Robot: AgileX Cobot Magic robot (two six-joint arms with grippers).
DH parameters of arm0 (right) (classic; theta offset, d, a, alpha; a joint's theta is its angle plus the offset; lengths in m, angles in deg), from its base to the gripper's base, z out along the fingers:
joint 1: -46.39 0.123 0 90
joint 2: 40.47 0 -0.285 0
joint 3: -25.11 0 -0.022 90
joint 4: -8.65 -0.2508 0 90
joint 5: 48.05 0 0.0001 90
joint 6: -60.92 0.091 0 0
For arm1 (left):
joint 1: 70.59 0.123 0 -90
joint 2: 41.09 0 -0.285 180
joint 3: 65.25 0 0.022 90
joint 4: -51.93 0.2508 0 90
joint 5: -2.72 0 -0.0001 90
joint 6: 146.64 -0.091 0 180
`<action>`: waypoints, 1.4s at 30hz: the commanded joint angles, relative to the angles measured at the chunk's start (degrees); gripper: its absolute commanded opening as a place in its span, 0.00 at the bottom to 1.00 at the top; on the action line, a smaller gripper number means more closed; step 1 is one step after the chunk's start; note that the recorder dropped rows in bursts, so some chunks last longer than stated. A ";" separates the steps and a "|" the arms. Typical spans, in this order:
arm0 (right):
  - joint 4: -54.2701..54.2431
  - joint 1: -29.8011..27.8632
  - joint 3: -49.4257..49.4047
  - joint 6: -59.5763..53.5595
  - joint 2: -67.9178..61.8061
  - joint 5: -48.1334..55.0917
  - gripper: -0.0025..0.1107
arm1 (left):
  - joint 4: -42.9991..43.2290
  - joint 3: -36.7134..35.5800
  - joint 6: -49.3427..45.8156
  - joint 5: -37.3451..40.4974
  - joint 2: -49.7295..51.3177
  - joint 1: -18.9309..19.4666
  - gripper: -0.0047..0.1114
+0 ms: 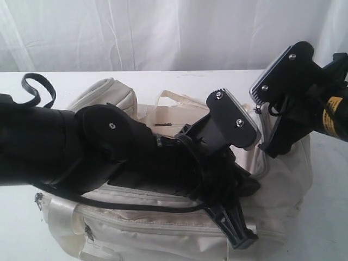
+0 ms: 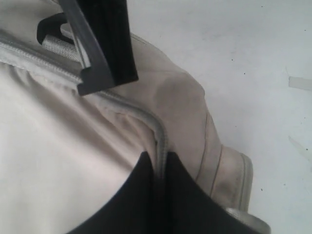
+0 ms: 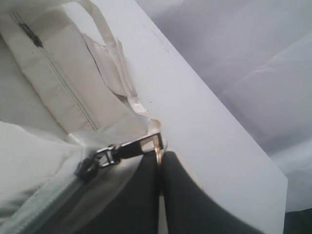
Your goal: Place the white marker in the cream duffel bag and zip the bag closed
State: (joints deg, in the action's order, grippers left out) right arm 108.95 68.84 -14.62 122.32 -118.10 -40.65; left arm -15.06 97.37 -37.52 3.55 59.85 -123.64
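Both pinch tight: left gripper [image 2: 159,163] on the cream duffel bag [image 2: 58,161], right gripper [image 3: 161,160] on its ring pull [image 3: 157,147].

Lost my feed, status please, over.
Left gripper shut on cream duffel bag, zipper edge. Right gripper shut on metal ring pull. White marker not in view. Left arm across bag.

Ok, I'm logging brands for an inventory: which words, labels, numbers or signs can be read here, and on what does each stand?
No text can be read in any view.
The yellow label on the right arm: dark print, too blurred to read.
The cream duffel bag: no logo or print shows.
The metal ring pull: no marking shows.
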 commanded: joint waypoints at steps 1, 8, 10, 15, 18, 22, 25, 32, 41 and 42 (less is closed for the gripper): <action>-0.35 -0.25 1.33 0.22 -0.77 6.41 0.02 | 0.11 -0.41 0.27 6.44 -0.13 -3.18 0.10; -0.35 -0.25 2.07 0.07 -3.43 7.47 0.02 | 0.21 -0.41 0.27 6.85 -0.13 -4.55 0.10; -0.35 -0.25 2.67 -0.38 -4.08 8.52 0.02 | 0.21 -0.41 0.27 7.67 -0.13 -4.55 0.10; -0.35 -0.25 3.76 -2.67 -5.35 9.41 0.02 | 0.21 -0.41 0.27 8.02 -0.13 -4.55 0.10; -0.35 -0.82 4.41 -2.67 -6.49 9.87 0.02 | 0.21 -0.41 0.27 8.02 -0.13 -4.55 0.10; -0.35 -2.77 5.36 -2.67 -8.35 9.87 0.02 | 0.21 -0.41 0.27 8.17 -0.13 -4.55 0.10; -0.35 -4.73 6.01 -2.67 -9.43 9.04 0.02 | 0.21 -0.41 0.27 8.24 -0.13 -4.55 0.10; -0.35 -8.84 8.84 -2.67 -11.63 5.16 0.02 | 0.82 -0.41 0.16 8.00 -0.13 -4.55 0.10; -0.35 -9.42 12.79 -2.18 -15.68 2.95 0.02 | 1.09 -0.41 0.16 8.26 -0.13 -4.55 0.10; -0.35 -9.42 13.05 -2.20 -15.82 2.72 0.02 | 1.09 -0.41 0.16 8.26 -0.13 -4.55 0.10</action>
State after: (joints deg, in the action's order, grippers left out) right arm 108.71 60.71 -3.56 119.65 -133.45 -44.13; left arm -14.55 97.51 -37.52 2.01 59.85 -126.88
